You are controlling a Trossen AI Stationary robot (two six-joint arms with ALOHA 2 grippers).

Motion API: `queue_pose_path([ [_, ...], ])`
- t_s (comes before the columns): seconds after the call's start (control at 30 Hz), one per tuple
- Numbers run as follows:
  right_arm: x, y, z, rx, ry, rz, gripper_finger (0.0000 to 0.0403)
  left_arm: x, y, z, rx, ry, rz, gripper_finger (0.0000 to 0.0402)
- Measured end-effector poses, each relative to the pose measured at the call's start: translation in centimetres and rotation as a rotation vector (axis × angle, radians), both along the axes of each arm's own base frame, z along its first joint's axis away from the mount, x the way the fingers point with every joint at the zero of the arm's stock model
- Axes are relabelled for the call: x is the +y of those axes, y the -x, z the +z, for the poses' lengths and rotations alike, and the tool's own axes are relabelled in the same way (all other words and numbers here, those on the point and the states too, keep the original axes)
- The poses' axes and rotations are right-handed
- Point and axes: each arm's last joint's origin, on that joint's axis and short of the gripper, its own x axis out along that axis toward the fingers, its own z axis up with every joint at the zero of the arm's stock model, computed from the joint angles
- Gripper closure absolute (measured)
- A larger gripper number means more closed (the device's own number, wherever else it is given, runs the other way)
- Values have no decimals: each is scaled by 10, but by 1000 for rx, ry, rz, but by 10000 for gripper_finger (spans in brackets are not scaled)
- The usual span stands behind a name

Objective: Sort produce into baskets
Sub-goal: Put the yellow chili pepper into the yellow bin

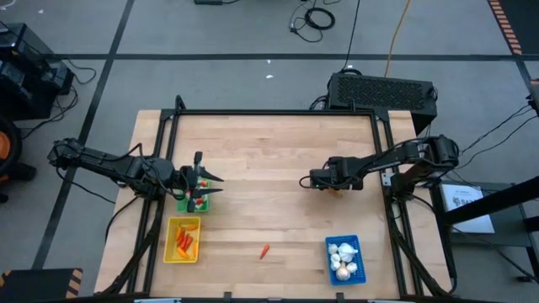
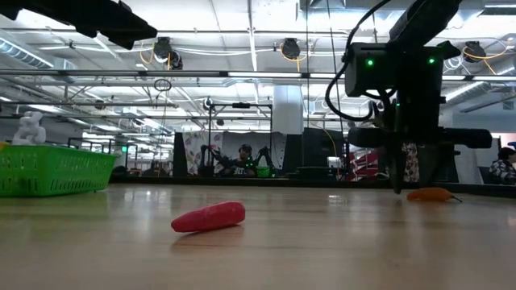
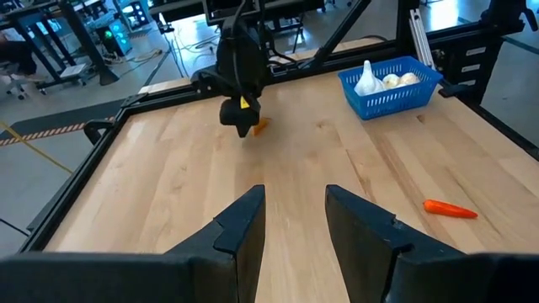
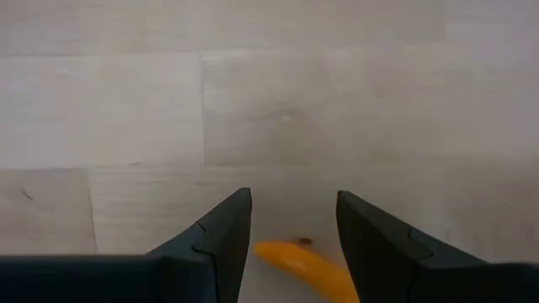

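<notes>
jaws of the right gripper [image 4: 290,244] stand open over an orange piece [image 4: 307,268], half cut off.

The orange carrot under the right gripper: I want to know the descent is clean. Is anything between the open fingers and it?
Nothing visible. The right gripper hangs open directly over the orange carrot, with only bare table around it.

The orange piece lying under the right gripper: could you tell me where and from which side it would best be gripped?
Probably across its thick middle, from straight above. The orange piece is long and slim and lies flat on the table, so only its narrow width suits the fingers. The right gripper is open and points down over it, the piece running slantwise between the fingers; turning the wrist a little should square them to its sides.
</notes>
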Motion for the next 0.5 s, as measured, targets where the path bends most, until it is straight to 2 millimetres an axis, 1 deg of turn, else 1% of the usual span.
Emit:
queue_pose_path([
  [0.23, 0, -2, 1, 14, 4, 181, 237, 0, 0, 0, 0, 2, 1, 267],
  [0.5, 0, -3, 2, 42, -87, 506, 237, 0, 0, 0, 0, 1, 0, 267],
])
